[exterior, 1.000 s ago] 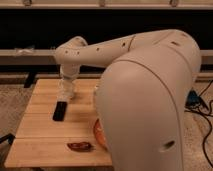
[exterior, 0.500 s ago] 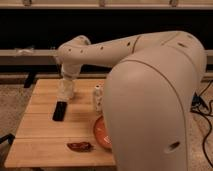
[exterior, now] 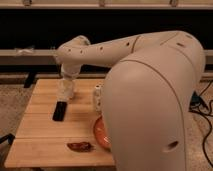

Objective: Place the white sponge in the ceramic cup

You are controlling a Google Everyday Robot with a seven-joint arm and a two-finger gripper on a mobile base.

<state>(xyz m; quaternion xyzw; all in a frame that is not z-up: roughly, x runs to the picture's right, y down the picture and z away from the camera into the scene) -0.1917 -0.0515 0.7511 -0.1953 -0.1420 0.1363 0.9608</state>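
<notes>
My gripper (exterior: 65, 90) hangs from the white arm over the left part of the wooden table (exterior: 40, 132), just above the far end of the black remote (exterior: 60, 111). A white, dark-spotted container (exterior: 98, 97) stands upright on the table to the gripper's right, partly behind my arm's big shell. I cannot pick out the white sponge as a separate thing. The gripper's lower end is pale, and I cannot tell if the sponge is in it.
A wide orange bowl (exterior: 101, 134) sits at the table's front right, mostly hidden by my arm's shell (exterior: 150, 110). A dark red-brown lumpy item (exterior: 80, 146) lies near the front edge. Dark shelving runs behind the table.
My arm's big shell has drawn off to the right, uncovering the white, dark-spotted container and part of the bowl. The gripper stays over the remote's far end.
</notes>
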